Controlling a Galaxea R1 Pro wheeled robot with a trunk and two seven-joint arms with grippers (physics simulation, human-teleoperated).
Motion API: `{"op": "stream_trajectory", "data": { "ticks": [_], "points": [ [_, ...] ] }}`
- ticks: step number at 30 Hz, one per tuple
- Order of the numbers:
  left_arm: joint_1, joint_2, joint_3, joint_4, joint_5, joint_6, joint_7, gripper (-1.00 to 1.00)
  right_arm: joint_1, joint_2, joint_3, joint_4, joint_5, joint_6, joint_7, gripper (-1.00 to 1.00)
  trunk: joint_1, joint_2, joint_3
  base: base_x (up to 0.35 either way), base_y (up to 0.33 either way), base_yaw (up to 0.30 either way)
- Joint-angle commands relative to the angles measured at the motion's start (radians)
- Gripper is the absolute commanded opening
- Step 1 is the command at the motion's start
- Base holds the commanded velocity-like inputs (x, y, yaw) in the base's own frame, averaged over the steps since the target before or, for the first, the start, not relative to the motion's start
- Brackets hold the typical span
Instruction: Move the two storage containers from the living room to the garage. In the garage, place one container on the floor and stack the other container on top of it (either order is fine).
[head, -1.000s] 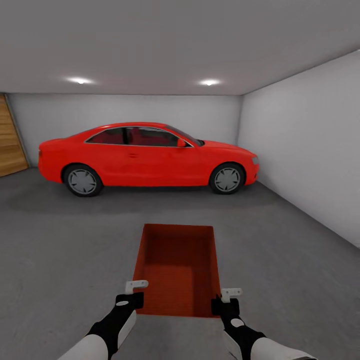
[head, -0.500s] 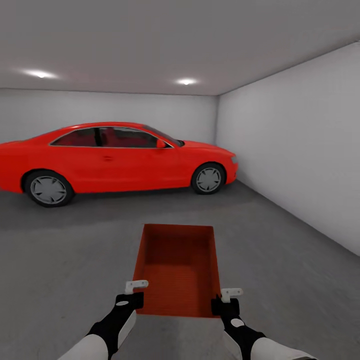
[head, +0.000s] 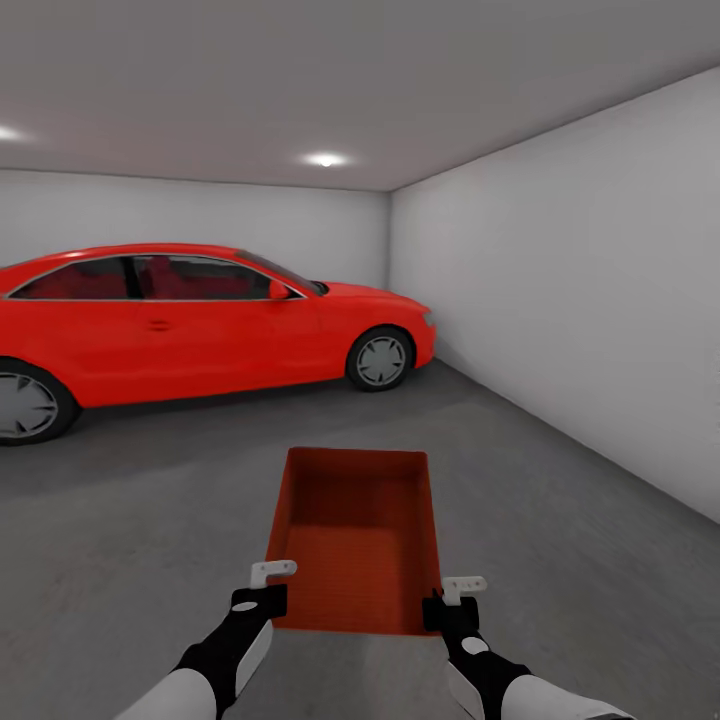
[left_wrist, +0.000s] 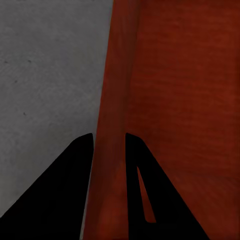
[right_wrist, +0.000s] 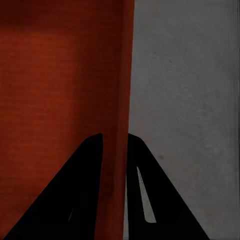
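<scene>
Two claws carry one storage container (head: 352, 540) over the garage floor (head: 560, 560): left claw (head: 262, 590) clamped on its left wall, right claw (head: 447, 598) on its right, long axis pointing forward.

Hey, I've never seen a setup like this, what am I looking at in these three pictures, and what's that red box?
A simulated two-armed robot in a garage. The big picture comes from its head camera, looking down over both arms. They carry an open orange-red storage container: the left gripper clamps one side wall, the right gripper the other. The other two pictures come from cameras at each wrist, showing black fingers pinching a wall of the bin. Below is the grey floor; ahead stands a red car.
</scene>
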Motion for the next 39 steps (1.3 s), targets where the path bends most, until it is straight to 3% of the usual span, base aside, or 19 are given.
{"op": "stream_trajectory", "data": {
  "ticks": [1,39],
  "points": [
    [0.0,0.001,0.01,0.001,0.006,0.007,0.006,-1.0,-0.002,-0.004,-0.025,-0.003,-0.007,-0.008,-0.029,-1.0,0.001,-0.001,-0.001,0.312,0.19,-0.285],
    [0.0,0.001,0.01,0.001,0.006,0.007,0.005,-1.0,-0.002,-0.005,-0.025,-0.003,-0.007,-0.008,-0.028,-1.0,0.001,-0.001,-0.001,0.304,0.208,-0.285]
  ]
}}
